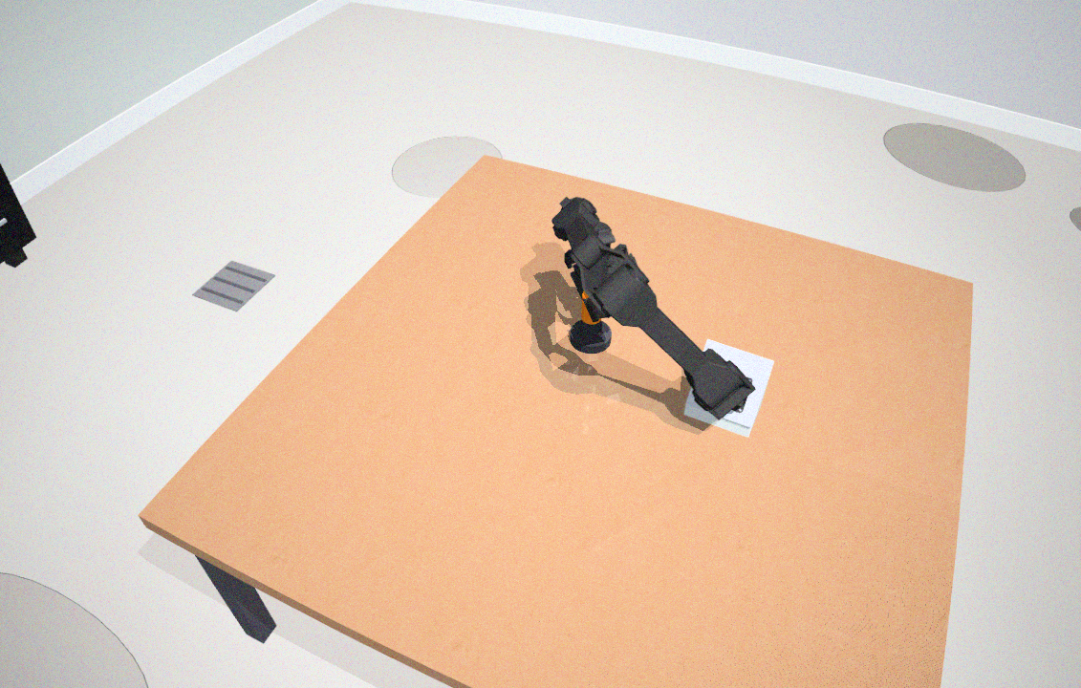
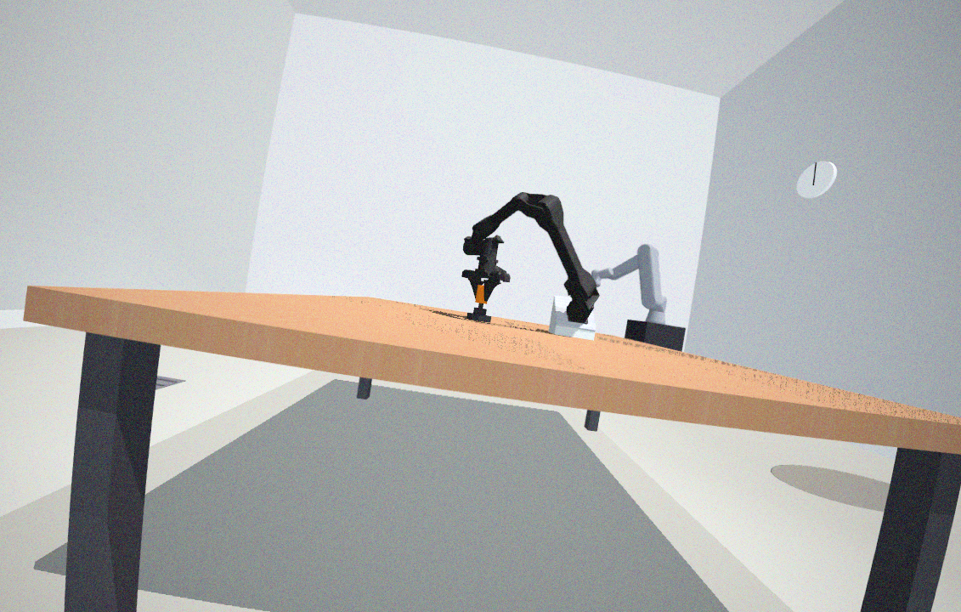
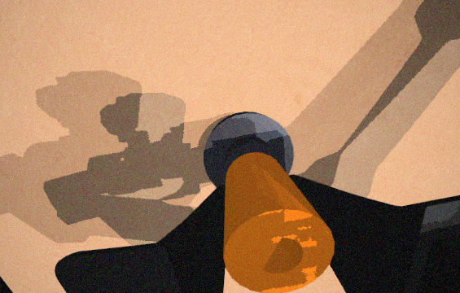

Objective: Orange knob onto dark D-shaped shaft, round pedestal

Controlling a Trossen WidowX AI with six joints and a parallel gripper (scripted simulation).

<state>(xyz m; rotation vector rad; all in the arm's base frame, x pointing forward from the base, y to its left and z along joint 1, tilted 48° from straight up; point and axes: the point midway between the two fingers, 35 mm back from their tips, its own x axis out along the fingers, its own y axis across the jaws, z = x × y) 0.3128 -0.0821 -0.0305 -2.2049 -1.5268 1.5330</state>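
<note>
The orange knob [image 1: 586, 311] [image 2: 480, 294] [image 3: 250, 191] is upright between the fingers of my gripper [image 2: 480, 295] [image 3: 256, 186], which is shut on it. A dark D-shaped mark shows on the knob's near end in the wrist view. The round dark pedestal [image 1: 590, 340] [image 2: 478, 316] [image 3: 230, 128] stands on the table directly below the knob. In the exterior view a short piece of the dark shaft [image 2: 480, 306] shows between the knob's lower end and the pedestal, so the knob is not against the pedestal. The shaft's top and flat side are hidden.
The arm's white base plate [image 1: 760, 368] [image 2: 561, 324] is on the wooden table [image 1: 475, 513] [image 2: 278, 323], to the right of the pedestal. A grey arm [image 2: 649, 285] on a black block stands behind the table. The arm's shadows fall around the pedestal.
</note>
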